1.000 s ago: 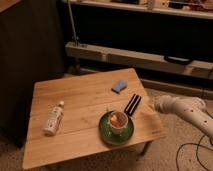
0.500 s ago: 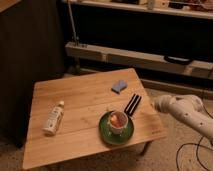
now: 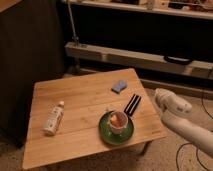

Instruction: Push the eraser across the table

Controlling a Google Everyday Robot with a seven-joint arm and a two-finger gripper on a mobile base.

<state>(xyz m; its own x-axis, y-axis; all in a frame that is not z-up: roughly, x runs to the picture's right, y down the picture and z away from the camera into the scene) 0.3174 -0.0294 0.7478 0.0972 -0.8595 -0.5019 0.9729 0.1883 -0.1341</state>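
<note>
— Arm pose, nearest thing first: how did it sit?
— The white arm (image 3: 194, 132) came in from the lower right corner and sloped up and leftward, off the right side of the table (image 3: 75, 95). Its rounded end, the gripper (image 3: 166, 99), hung just beside the table's right edge.
— Open or closed?
— I could not tell; the end showed only as a pale rounded shape. It was clear of every object, and I saw nothing held in it.
— And the eraser?
— The eraser (image 3: 132, 105) lay flat on the right part of the top, near that edge, its length running from front-left to back-right. It was near the gripper but apart from it, with a strip of bare plank between them.
— What else was on the top?
— Nearer the front, a cup (image 3: 117, 122) stood on a green plate (image 3: 106, 135), just left of the eraser's near end. A small bottle (image 3: 54, 118) lay on its side at the left. Behind the eraser sat a light-blue pad (image 3: 119, 86).
</note>
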